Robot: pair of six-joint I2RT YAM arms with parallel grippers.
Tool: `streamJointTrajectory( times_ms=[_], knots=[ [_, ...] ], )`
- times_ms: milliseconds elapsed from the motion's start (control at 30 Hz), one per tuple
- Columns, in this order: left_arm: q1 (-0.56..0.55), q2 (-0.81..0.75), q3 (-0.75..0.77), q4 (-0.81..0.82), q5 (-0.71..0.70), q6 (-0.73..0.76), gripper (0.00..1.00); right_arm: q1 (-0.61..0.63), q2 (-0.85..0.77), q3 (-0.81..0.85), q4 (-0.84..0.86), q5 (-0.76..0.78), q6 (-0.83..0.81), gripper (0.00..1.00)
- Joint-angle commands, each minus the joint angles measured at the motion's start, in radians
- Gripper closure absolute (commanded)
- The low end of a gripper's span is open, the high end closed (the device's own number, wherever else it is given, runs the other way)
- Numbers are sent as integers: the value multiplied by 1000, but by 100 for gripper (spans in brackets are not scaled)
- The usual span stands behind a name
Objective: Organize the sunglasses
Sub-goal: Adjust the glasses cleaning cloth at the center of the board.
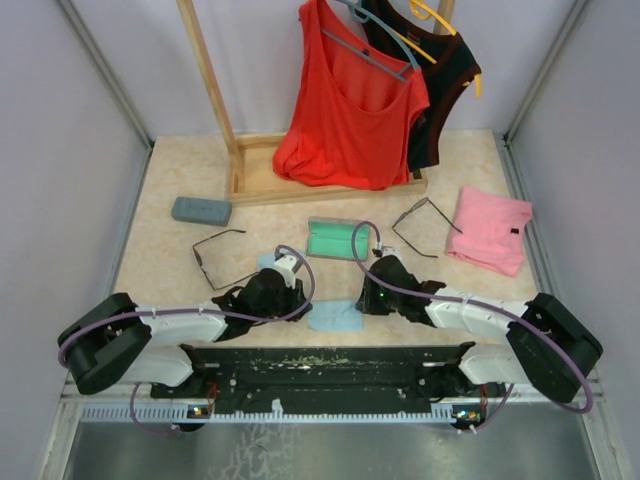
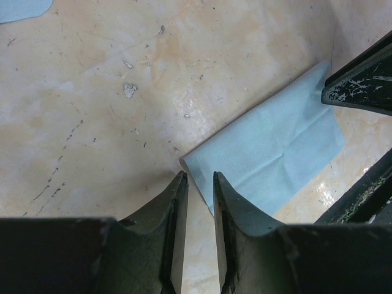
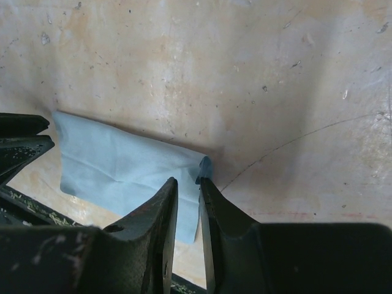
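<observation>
Narrowly parted, gripping nothing, left gripper (image 2: 199,174) and right gripper (image 3: 187,179) sit at separate corners of the blue cloth (image 1: 335,318), partly hiding it near the front edge of the tabletop (image 1: 160,270).

I registered the left pair of sunglasses (image 1: 213,261) and the right pair (image 1: 421,228) lying flat, thin dark wire frames, arms unfolded, well apart.

White-shelled arms (image 1: 180,325) with black joints (image 1: 100,345), purple cables (image 1: 300,262), dark fingers (image 2: 168,220).
</observation>
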Motion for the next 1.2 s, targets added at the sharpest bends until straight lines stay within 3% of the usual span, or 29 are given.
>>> streamJointTrajectory(
  times_ms=[0,567,1167],
  knots=[
    [4,-15,0,14,13,0,71,-9,-18,22,-8,19,-22,78],
    [5,-13,0,14,18,6,72,-10,-2,67,-50,69,-71,77],
    [8,-3,0,23,30,6,72,-9,67,82,-14,1,-93,80]
  ],
)
